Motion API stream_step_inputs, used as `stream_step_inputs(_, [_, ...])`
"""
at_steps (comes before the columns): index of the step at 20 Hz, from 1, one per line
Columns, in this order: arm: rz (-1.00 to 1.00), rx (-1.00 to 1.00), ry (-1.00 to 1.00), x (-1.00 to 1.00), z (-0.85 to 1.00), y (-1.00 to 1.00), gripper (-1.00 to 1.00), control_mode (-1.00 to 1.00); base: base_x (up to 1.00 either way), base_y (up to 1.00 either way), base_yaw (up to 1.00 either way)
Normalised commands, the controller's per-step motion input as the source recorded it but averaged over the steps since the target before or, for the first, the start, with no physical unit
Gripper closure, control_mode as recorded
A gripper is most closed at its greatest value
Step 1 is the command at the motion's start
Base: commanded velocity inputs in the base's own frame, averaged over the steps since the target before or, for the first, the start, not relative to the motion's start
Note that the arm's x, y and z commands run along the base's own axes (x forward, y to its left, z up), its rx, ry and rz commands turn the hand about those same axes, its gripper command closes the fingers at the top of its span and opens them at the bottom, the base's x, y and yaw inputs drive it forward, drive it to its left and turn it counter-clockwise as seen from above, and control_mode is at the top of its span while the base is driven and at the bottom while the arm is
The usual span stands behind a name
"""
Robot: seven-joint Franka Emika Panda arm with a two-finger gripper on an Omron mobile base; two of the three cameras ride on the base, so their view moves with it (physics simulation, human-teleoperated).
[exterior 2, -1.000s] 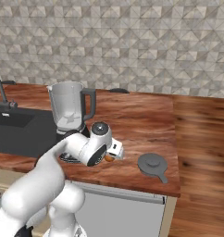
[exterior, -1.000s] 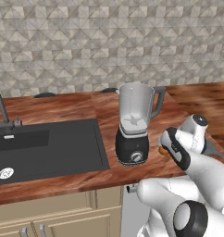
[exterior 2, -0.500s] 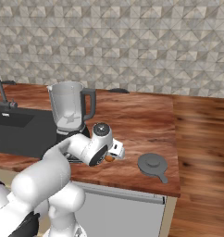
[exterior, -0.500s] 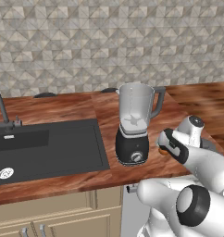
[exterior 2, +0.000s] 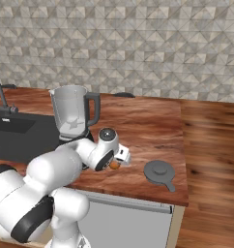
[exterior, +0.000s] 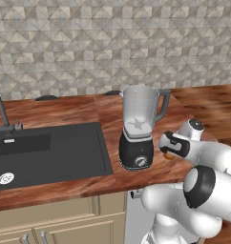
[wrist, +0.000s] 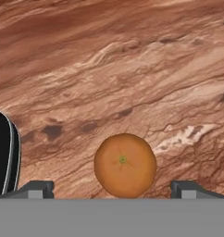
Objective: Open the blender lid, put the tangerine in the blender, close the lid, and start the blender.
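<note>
The blender (exterior: 138, 131) stands on the wooden counter with its jar open at the top; in the right base view the blender (exterior 2: 72, 112) is left of my hand. Its dark grey blender lid (exterior 2: 158, 172) lies flat on the counter to the right. The tangerine (wrist: 125, 164) rests on the counter between my fingertips (wrist: 38, 189), which stand wide apart and clear of it. My gripper (wrist: 114, 190) is open and low over the fruit. From the base views the gripper (exterior: 166, 151) (exterior 2: 117, 163) sits just right of the blender's black base, with the tangerine (exterior 2: 114, 165) peeking out below it.
A black sink (exterior: 50, 151) with a faucet (exterior: 1, 110) lies left of the blender. The counter ends at its right edge (exterior 2: 186, 164), beyond which is wooden floor. The blender's base (wrist: 3, 157) shows dark at the left of the hand view.
My hand has shifted slightly towards the blender and stays low over the tangerine. The blender, lid and fruit have not moved.
</note>
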Motion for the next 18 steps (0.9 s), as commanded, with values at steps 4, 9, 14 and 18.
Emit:
stream_step_inputs(4, [0.0, 0.0, 0.02, 0.0, -0.2, 0.0, -1.0, -1.0, 0.0, 0.0, 0.0])
stream_step_inputs(9, [0.0, 0.0, 0.02, 0.0, -0.24, 0.0, -1.0, -1.0, 0.0, 0.0, 0.0])
stream_step_inputs(14, [0.0, 0.0, 0.01, 0.04, -0.17, -0.02, -1.0, -1.0, 0.0, 0.0, 0.0])
stream_step_inputs(18, [0.0, 0.0, 0.0, 0.0, -0.12, 0.0, -1.0, -1.0, 0.0, 0.0, 0.0])
